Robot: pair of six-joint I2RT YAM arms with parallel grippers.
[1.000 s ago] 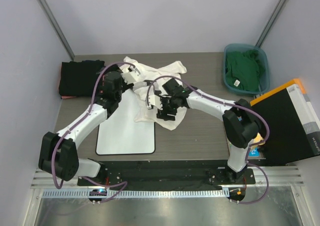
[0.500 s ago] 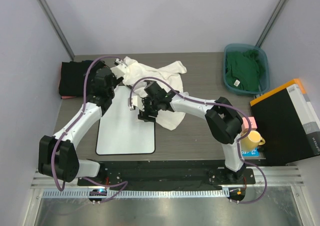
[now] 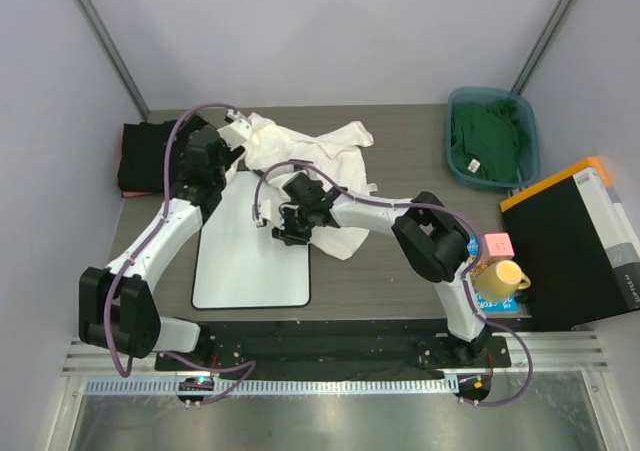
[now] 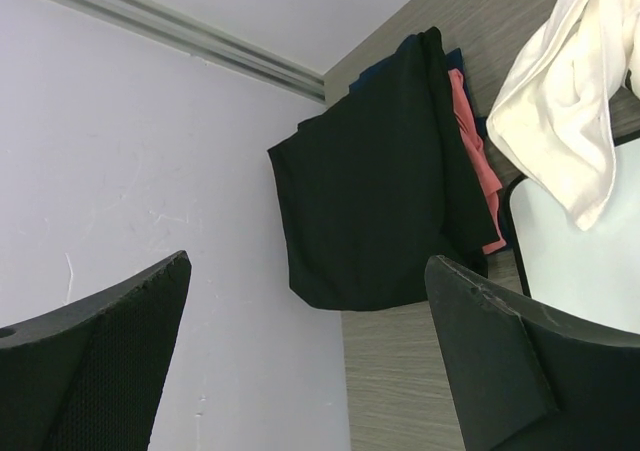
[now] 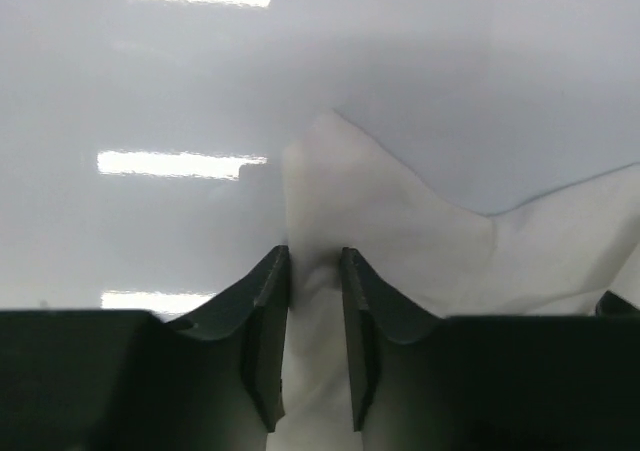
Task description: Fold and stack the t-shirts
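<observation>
Where the white cloth t-shirt lies crumpled at the far centre of the grey wood-grain table, its near-left part drapes over the far-right corner of the flat white rectangular board with a black rim. The rest of the garment spreads to the far side and to the right, onto the bare table surface.

The right gripper is positioned at the near-left edge of the white cloth t-shirt, above the board. In the right wrist view, the right gripper has its two black fingers clenched on a raised fold of the white cloth t-shirt, with the glossy board beyond it.

The left gripper hovers high above the far-left part of the table. In the left wrist view, the left gripper has its fingers spread wide apart and grasps nothing.

A stack of folded black cloth t-shirts rests at the far-left corner of the table, right beside the board. The left wrist view shows a pinkish-red cloth t-shirt layered within that stack.

A green cloth t-shirt lies bunched inside a teal plastic tub at the far-right corner. Near the right edge stand a yellow mug, a pink cube and a black box with an orange edge.
</observation>
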